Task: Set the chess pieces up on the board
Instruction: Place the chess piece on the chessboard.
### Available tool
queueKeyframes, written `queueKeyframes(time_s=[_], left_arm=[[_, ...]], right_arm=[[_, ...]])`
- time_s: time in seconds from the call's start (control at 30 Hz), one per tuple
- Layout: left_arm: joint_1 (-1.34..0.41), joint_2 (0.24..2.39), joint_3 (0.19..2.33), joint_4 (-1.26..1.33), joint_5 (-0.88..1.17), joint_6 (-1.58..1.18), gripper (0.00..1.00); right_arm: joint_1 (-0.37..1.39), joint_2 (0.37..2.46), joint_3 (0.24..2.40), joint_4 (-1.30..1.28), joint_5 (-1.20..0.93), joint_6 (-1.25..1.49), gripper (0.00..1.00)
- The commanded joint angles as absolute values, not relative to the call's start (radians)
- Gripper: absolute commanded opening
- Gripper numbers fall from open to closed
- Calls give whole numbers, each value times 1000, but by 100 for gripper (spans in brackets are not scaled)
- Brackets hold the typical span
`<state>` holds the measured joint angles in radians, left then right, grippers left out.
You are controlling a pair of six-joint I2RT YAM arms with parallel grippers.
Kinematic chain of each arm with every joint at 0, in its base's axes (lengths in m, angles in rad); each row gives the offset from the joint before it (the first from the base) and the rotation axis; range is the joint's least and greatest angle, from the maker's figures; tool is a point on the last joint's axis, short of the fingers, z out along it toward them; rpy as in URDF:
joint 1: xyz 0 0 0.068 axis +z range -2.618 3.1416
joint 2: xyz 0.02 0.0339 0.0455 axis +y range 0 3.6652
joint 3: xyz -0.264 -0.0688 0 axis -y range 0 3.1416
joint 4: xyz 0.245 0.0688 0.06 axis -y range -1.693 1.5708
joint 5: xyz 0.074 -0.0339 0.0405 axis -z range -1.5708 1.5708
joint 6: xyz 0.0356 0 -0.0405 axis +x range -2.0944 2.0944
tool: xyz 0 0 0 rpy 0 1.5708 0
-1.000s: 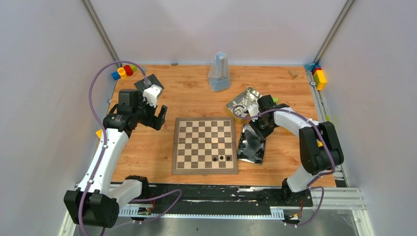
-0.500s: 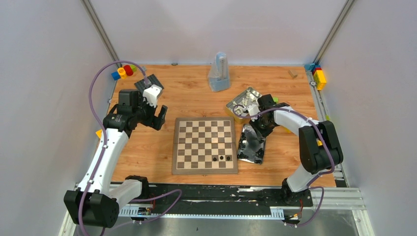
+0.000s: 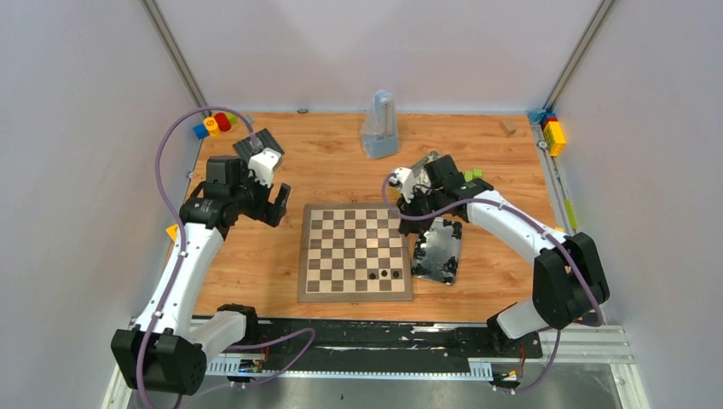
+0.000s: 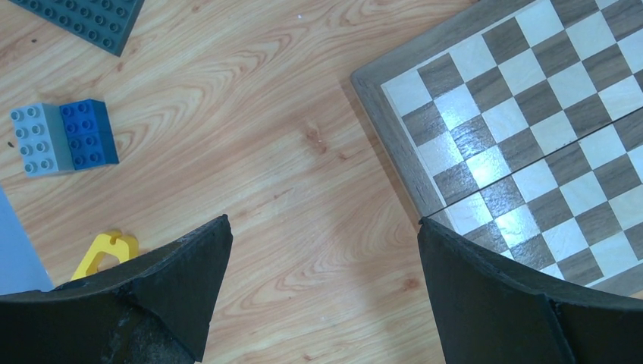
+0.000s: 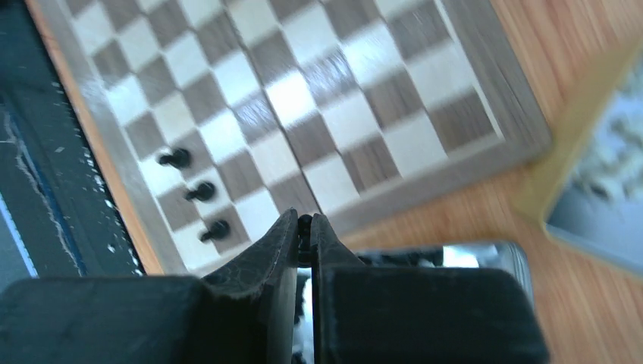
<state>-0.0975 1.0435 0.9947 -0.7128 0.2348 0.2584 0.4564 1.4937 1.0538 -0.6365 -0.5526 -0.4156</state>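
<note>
From above, only a few black pieces (image 3: 385, 274) stand on the board (image 3: 355, 230), near its right front corner, so most is left to do; the left wrist view shows the left gripper (image 4: 322, 227) wide and empty beside the board; the right wrist view shows the right gripper (image 5: 303, 224) pressed shut at the board's right edge, though I cannot tell whether it holds a piece.

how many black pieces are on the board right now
3 black pieces: one, one, one, standing in a line by the near right corner of the board. None seems hidden on it.
</note>
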Motion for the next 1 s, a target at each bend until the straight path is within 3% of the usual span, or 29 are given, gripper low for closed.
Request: queueKeyframes(time_s=[0.0,0.4,0.97], left_arm=[[-92,1017,981,-667,259,284,100],[-92,953,928,-611,281,299,100],[-92,963,920,-601,269,302,100]], right_arm=[[601,1463,1030,-424,-656,-381,0],[857,1494,850,64,-604,-311,0],[874,1619,776,288,-704,-344,5]])
